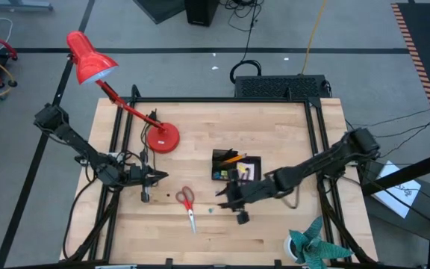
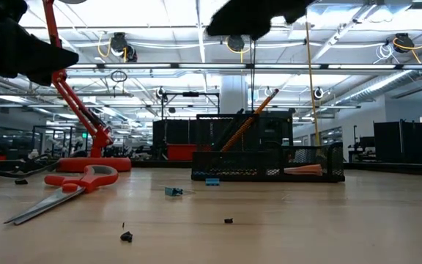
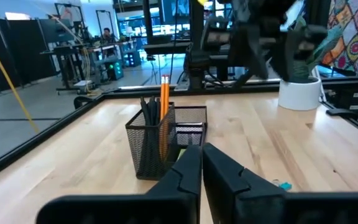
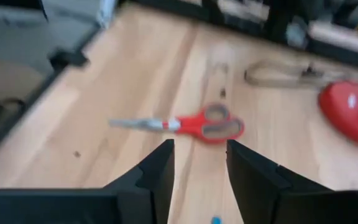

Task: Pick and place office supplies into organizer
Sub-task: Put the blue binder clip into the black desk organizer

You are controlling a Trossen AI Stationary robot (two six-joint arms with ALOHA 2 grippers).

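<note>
The left gripper (image 1: 159,175) is parked over the left part of the table (image 1: 275,232), fingers (image 3: 188,177) pressed together with nothing between them, pointed toward the middle. Just behind it the red desk lamp (image 1: 95,63) is planted on its round base.

A bit further right, the red-handled scissors (image 1: 187,203) are laid flat on the wood, handles toward the back, blades toward the front edge. In the low view a small bluish clip (image 2: 173,191) can be seen on the table between the scissors and the organizer, plus a couple of tiny dark bits nearer the front.

Then the black mesh organizer (image 1: 236,166) near the centre: orange pencils (image 3: 165,102) and dark pens (image 3: 149,112) are stood tilted in its tall cup, and a pale pad can be made out in a low compartment.

The right gripper (image 1: 230,196) is held just in front of the organizer, fingers (image 4: 160,168) parted by a narrow gap, nothing gripped, aimed at the scissors.

At the front right corner a teal spiky plant (image 1: 316,243) in a white pot is sat.
</note>
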